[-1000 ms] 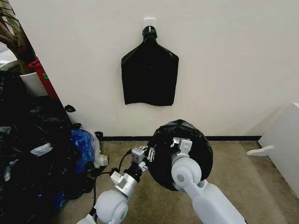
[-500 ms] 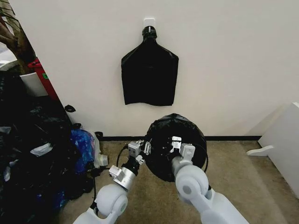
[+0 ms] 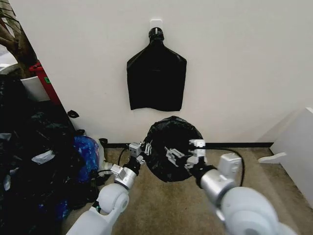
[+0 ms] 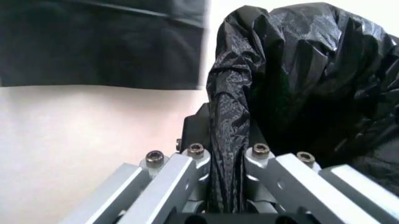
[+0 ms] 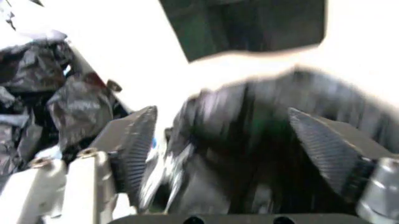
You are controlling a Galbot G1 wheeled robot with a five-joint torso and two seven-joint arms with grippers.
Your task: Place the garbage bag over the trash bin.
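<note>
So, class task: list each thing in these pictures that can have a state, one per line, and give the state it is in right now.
garbage bag: billowed out, a gathered fold pinched by the left gripper
left gripper: shut on the bag's edge
right gripper: open, fingers spread at the bag's right side
flat black bundle: hanging from a wall hook
heap of bags: piled on the floor by the wall

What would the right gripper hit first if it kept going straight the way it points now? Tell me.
Most likely the garbage bag. The right gripper is open, its ribbed fingers spread with the black plastic directly ahead between them. In the head view it points at the bag's side. Depth is unclear, so it may already be touching.
</note>
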